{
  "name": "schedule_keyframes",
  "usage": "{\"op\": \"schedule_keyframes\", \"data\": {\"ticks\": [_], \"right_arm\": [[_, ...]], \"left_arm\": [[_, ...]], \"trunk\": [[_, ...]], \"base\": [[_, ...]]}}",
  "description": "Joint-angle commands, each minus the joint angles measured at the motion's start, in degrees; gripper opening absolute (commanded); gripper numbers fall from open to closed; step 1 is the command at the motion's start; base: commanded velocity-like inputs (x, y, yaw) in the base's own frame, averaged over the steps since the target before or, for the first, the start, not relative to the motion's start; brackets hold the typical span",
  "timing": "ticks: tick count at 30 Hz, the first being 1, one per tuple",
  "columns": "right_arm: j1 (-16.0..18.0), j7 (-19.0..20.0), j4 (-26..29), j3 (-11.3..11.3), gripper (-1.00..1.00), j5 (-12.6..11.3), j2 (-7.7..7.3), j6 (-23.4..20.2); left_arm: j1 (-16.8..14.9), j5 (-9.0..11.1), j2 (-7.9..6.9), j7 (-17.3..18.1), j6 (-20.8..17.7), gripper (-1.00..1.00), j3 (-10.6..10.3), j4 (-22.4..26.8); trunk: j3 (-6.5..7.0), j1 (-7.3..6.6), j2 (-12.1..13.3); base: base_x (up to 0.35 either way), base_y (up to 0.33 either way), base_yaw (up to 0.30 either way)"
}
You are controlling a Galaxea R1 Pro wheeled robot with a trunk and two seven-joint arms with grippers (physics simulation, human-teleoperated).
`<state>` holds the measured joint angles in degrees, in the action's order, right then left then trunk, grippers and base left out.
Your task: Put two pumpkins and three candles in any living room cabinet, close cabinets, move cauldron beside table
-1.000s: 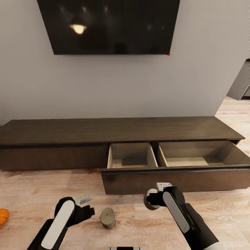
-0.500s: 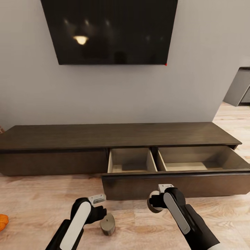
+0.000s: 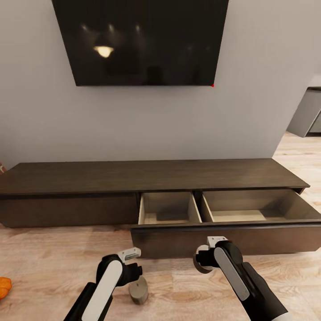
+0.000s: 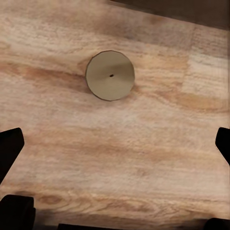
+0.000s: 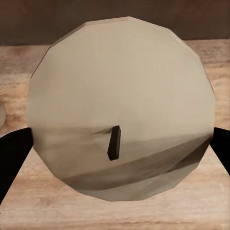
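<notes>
Your right gripper (image 3: 201, 263) is clenched on a candle (image 5: 120, 115), whose flat top with its short dark wick faces the right wrist camera, and it hangs just in front of the open drawer (image 3: 223, 238) of the low dark cabinet (image 3: 151, 176). To finish this well, lift the candle above the drawer front, carry it forward over one of the pale compartments (image 3: 167, 207), lower it until it is near the bottom, and only then let go, so it does not tip or roll. Your left gripper (image 3: 133, 269) hovers over a second candle (image 4: 110, 75) standing upright on the wooden floor (image 3: 44, 263); its fingers (image 4: 9, 148) are spread wide with nothing between them. In the left wrist view the candle sits off centre, toward the drawer side, so shift forward before you come down, or one finger may knock it over. A pumpkin (image 3: 3, 286) lies on the floor well to the left, cut off by the head view's edge. The left arm covers part of the floor candle in the head view, and the near drawer floors are hidden behind the front panel, so you cannot tell whether anything already lies there. The third candle, other pumpkin and cauldron are out of sight.
</notes>
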<state>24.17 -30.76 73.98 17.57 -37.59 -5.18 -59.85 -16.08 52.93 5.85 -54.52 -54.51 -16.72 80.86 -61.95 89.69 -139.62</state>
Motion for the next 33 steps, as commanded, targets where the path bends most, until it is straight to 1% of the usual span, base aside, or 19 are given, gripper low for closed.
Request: {"op": "schedule_keyframes", "data": {"ticks": [1,3,5,8,10,11,12,13,15,16,17,18,19,21,23,26,28,30,33], "right_arm": [[0.0,0.0,0.01,-0.02,-1.0,0.0,-0.03,-0.02],[0.0,0.0,0.02,-0.05,-1.0,-0.02,-0.23,-0.1],[0.0,0.04,-0.07,-0.09,-1.0,-0.16,-1.29,-0.15],[0.0,0.09,-0.28,-0.62,-1.0,-0.76,-3.29,-0.15],[0.0,0.13,-0.39,-2.65,-1.0,-2.22,-5.56,-0.15],[0.0,0.14,-0.41,-3.31,-1.0,-2.84,-6.1,-0.15],[-0.02,0.13,-0.46,-5.29,-1.0,-5.05,-7.68,-0.15],[-0.14,0.11,-0.47,-6.49,-1.0,-6.57,-8.82,-0.15],[-0.98,0.13,-0.4,-8.99,-1.0,-9.85,-11.87,-0.15],[-1.23,0.14,-0.31,-9.7,-1.0,-11.12,-12.84,-0.15],[-1.51,0.14,-0.11,-10.46,-1.0,-13.31,-13.83,-0.15],[-2.11,0.12,0.32,-10.93,-1.0,-15.67,-14.52,-0.15],[-2.59,0.11,1.05,-11.11,-1.0,-17.12,-14.8,-0.15],[-3.42,0.13,3.58,-11.1,-1.0,-19.03,-15.16,-0.15],[-4.61,0.39,5.72,-10.53,-1.0,-19.9,-15.34,-0.15],[-5.78,2.25,7.27,-7.8,-1.0,-20.98,-15.5,-0.15],[-6.05,5.65,8.68,-6.37,-1.0,-23.1,-16.16,-0.15],[-6.16,9.77,9.61,-5.54,-1.0,-25.41,-17.64,-0.15],[-6.22,15.77,10.13,-5.19,-1.0,-26.85,-18.87,-0.15]], "left_arm": [[0.0,-0.02,0.01,-0.02,0.03,1.0,-0.43,0.0],[0.0,-0.02,0.0,-0.05,0.08,1.0,-1.12,0.0],[0.0,-0.08,-0.03,-0.06,0.1,1.0,-2.09,0.0],[0.0,-0.1,-0.04,-0.06,0.11,1.0,-2.54,0.0],[0.0,-0.1,-0.05,-0.06,0.11,1.0,-2.68,0.0],[0.0,-0.1,-0.05,-0.06,0.11,1.0,-2.7,0.0],[0.0,-0.11,-0.05,-0.06,0.11,1.0,-2.75,0.0],[0.0,-0.11,-0.05,-0.06,0.11,1.0,-2.76,0.0],[0.0,-0.11,-0.05,-0.06,0.11,1.0,-2.79,0.0],[0.0,-0.11,-0.05,-0.06,0.11,1.0,-2.79,0.0],[0.0,-0.11,-0.05,-0.06,0.11,1.0,-2.79,0.0],[0.0,-0.11,-0.05,-0.06,0.11,1.0,-2.79,0.0],[0.0,-0.11,-0.05,-0.06,0.11,1.0,-2.79,0.0],[0.0,-0.16,-0.1,-0.06,0.11,1.0,-2.79,0.0],[0.0,-0.18,-0.12,-0.06,0.14,1.0,-2.8,0.0],[0.0,-0.19,-0.13,-0.06,0.12,1.0,-2.8,0.0],[0.0,-0.19,-0.17,-0.05,0.11,1.0,-2.8,0.0],[0.0,-0.2,-0.18,-0.06,0.16,1.0,-2.74,0.0],[0.0,-0.2,-0.18,-0.05,0.19,1.0,-2.72,0.0]], "trunk": [[0.0,0.0,0.0],[0.0,0.0,0.0],[0.0,0.0,0.0],[0.0,0.0,0.0],[0.0,0.0,0.0],[0.0,0.0,0.0],[0.0,0.0,0.0],[0.0,0.0,0.0],[0.0,0.0,0.0],[-0.18,0.22,-0.4],[-0.36,0.44,-0.8],[-0.54,0.66,-1.2],[-0.72,0.88,-1.6],[-1.08,1.32,-2.41],[-1.44,1.76,-3.21],[-2.06,2.03,-3.65],[-2.5,2.09,-3.68],[-2.94,2.14,-3.7],[-3.61,2.21,-3.74]], "base": [[0.0,0.0,0.0],[0.0,0.0,0.0],[0.0,0.0,0.0],[0.0,0.0,0.0],[0.0,0.0,0.0],[0.0,0.0,0.0],[0.0,0.0,0.0],[0.0,0.0,0.0],[0.0,0.0,0.0],[0.0,0.0,0.0],[0.0,0.0,0.0],[0.0,0.0,0.0],[0.0,0.0,0.0],[0.0,0.0,0.0],[0.0,0.0,0.0],[0.0,0.0,0.0],[0.0,0.0,0.0],[0.0,0.0,0.0],[0.0,0.0,0.0]]}}
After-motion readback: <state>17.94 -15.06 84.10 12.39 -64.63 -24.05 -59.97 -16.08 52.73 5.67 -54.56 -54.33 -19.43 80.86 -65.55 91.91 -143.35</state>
